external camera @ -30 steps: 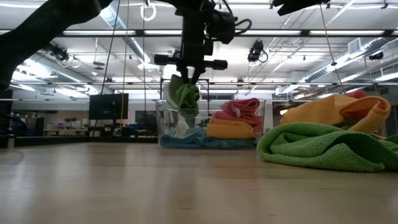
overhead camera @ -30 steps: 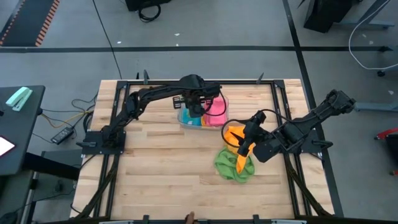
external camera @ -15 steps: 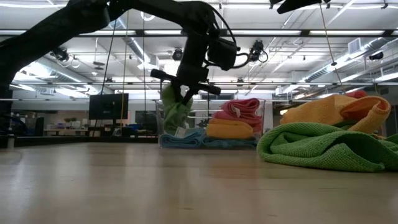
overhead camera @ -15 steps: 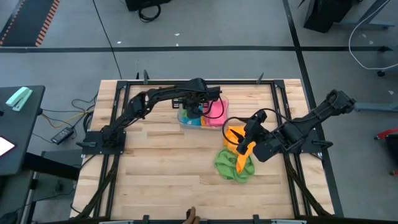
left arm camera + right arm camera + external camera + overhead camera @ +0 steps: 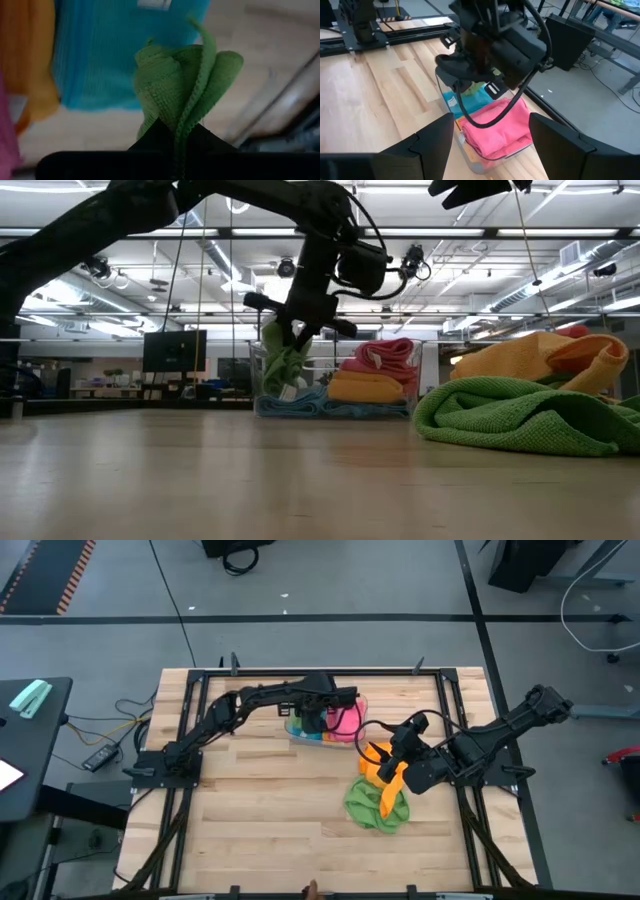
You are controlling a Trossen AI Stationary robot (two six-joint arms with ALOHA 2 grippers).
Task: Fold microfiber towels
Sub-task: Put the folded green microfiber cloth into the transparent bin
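Note:
My left gripper (image 5: 318,712) is shut on a bunched green towel (image 5: 283,360) over the clear tray (image 5: 300,736) at the table's far middle. The tray holds a folded blue towel (image 5: 110,50), an orange one (image 5: 365,387) and a pink one (image 5: 346,720). My right gripper (image 5: 392,745) is open and empty. It hovers above a loose orange towel (image 5: 378,762), which lies on a crumpled green towel (image 5: 376,804) on the table's right half. My left gripper (image 5: 175,132) pinches the green towel between its two fingers at a bunched fold of several layers (image 5: 182,117). The fingers slant down from above. The towel hangs below them (image 5: 285,375), its lower end inside the tray just above the blue towel; whether it touches, I cannot tell.
Bare wooden tabletop (image 5: 270,810) spreads over the near and left parts. A black metal frame (image 5: 300,671) runs round the table's edges. The left arm (image 5: 240,700) reaches across the far left toward the tray.
My left gripper has gone down, over the tray, and has tipped. The green towel has come down with it and now hangs into the tray above the blue towel.

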